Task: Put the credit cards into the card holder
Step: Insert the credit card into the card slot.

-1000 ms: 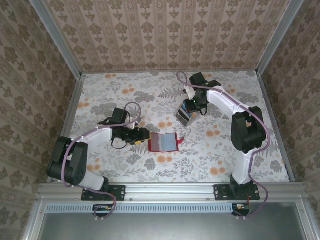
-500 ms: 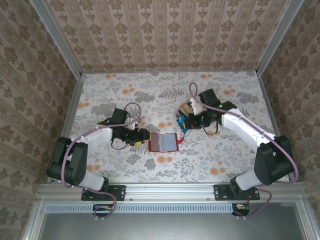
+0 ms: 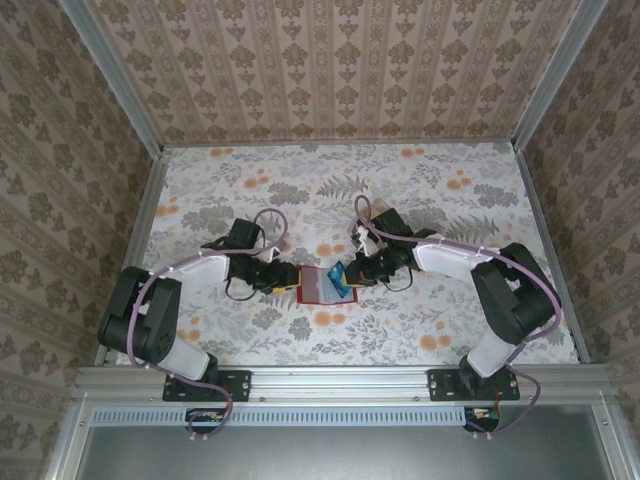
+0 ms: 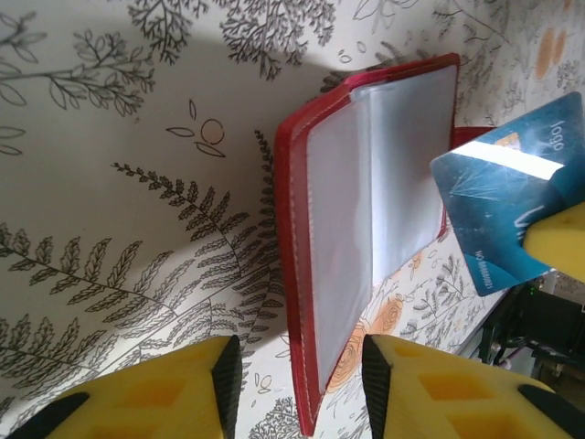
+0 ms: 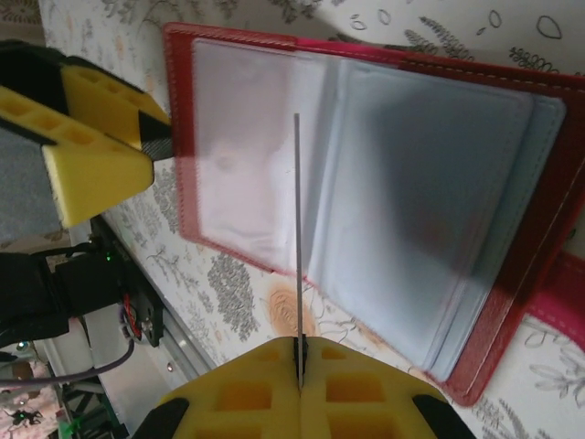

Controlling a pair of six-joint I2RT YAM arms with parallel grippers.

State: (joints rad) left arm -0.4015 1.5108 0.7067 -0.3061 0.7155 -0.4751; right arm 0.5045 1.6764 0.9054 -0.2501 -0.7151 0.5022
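Note:
The red card holder [image 3: 318, 284] lies open on the floral table, its clear inner pockets facing up [image 5: 411, 210]. My left gripper [image 3: 289, 279] stands open astride the holder's left edge [image 4: 315, 366], its pads a little off the red cover on both sides. My right gripper [image 3: 353, 274] is shut on one bluish credit card [image 3: 340, 278]. That card [image 4: 507, 210] hangs tilted just above the holder's right half. In the right wrist view the card [image 5: 297, 229] shows edge-on as a thin line over the middle fold.
The holder's red tab strap [image 5: 559, 294] sticks out on the table at its right side. Patterned walls [image 3: 330, 70] close in the table at the back and both sides. A metal rail [image 3: 340, 378] runs along the near edge.
My right arm has swung from the back of the table down to the card holder, carrying the card. My left gripper's jaws have narrowed around the holder's edge.

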